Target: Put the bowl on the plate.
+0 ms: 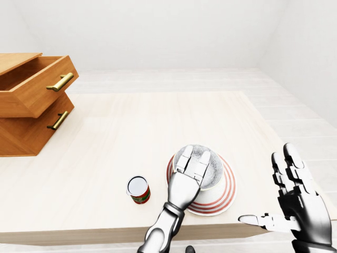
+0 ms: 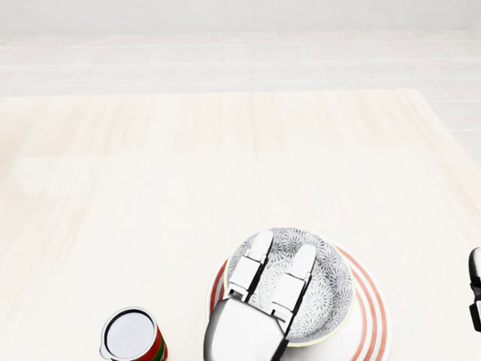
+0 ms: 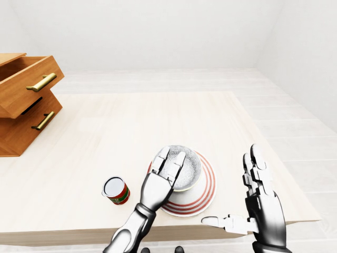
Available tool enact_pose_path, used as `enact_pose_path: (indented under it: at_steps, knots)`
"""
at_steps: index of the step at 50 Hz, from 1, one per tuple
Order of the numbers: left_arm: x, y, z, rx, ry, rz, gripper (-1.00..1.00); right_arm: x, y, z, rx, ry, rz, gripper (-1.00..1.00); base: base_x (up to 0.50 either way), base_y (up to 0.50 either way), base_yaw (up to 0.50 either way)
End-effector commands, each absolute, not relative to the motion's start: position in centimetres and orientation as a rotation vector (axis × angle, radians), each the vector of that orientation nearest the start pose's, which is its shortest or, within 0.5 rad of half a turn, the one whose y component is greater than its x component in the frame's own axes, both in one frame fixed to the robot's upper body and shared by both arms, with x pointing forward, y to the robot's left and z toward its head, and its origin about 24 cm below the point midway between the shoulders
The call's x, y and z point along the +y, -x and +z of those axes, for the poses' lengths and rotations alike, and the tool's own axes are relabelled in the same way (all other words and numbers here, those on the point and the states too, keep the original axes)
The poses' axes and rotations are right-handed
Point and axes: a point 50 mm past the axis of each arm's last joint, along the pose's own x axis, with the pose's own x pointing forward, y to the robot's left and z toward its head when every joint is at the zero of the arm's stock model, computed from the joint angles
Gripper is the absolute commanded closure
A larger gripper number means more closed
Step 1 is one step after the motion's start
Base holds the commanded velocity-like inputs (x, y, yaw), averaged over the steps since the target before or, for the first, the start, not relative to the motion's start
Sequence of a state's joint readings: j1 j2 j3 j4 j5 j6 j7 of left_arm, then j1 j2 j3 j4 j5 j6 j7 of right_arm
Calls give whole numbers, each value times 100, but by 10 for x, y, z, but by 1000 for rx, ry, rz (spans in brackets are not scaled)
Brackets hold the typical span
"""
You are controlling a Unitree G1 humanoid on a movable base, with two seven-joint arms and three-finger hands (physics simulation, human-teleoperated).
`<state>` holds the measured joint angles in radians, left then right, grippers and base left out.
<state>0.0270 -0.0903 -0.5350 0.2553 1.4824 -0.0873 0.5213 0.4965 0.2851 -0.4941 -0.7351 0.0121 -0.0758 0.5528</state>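
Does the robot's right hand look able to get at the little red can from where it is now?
Probably not directly. The right hand hovers open at the right of the right-eye view; the plate, the bowl and the left hand all lie between it and the can.

Pale wood bench (image 1: 131, 121) mid-room. Wooden drawer unit (image 1: 31, 124) at its left in left-eye view, top drawer (image 1: 37, 87) open, brass handles. White walls (image 1: 158, 31), pale tiled floor (image 1: 184, 76), even light.
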Motion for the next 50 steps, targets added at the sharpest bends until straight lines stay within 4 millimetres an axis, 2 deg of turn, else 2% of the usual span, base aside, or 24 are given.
enact_pose_path:
  at_steps: [1,12,25,33,43,45,50]
  knots:
    - [7,-201,16,-579,-1250,-256,-100,-221,-118,113,-221,177,-138,-100,0,0,0]
    - [11,-201,19,-570,-1240,-249,-100,-221,-120,110,-216,172,-138,-100,0,0,0]
    - [18,-205,35,-556,-1212,-224,-100,-221,-122,108,-213,169,-138,-100,0,0,0]
    - [23,-204,33,-552,-1220,-217,-100,-220,-123,107,-211,171,-135,-100,0,0,0]
    - [31,-206,43,-556,-1218,-190,-100,-220,-123,108,-209,175,-138,-100,0,0,0]
    - [36,-204,53,-558,-1209,-175,-100,-221,-122,109,-212,174,-140,-100,0,0,0]
    - [42,-198,61,-559,-1195,-164,-100,-220,-123,109,-212,174,-136,-100,0,0,0]
